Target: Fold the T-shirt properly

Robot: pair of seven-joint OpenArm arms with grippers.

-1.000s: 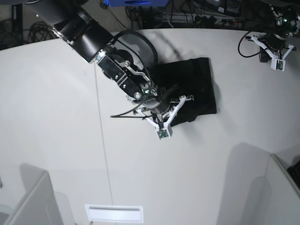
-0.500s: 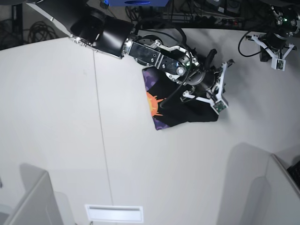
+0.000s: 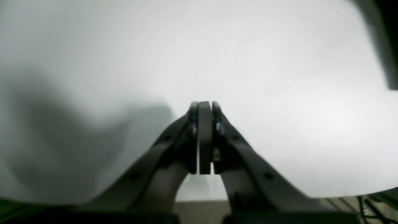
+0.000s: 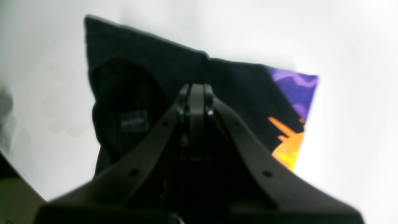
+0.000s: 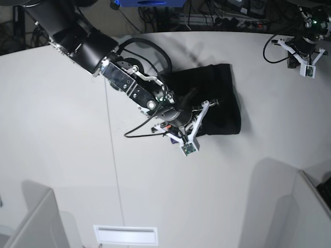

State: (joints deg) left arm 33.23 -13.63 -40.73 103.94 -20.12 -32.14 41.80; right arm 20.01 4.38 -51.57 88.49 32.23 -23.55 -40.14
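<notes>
Bimanual fold, late stage. The T-shirt (image 5: 220, 98) lies as a compact dark block on the white table (image 5: 62, 155), directly ahead of and beneath the right gripper (image 4: 196, 88); its jaws are pressed fully together, and whether a fold of cloth is pinched between them cannot be told. In the right wrist view, a corner of the purple and orange-yellow print shows at the block's right edge, and a small neck label lies to the left of the jaws. The left gripper (image 3: 204, 107) is clenched on nothing, hanging over bare table well apart from the garment.

Judged progress: the main folds appear done, the shirt reduced to a near-rectangle; what seems left is squaring the edges and withdrawing the right arm.

Surface: smooth, matte, pale; a thin seam crosses it; cables, a blue object and equipment lie beyond its far edge; grey panels stand at the near corners.
</notes>
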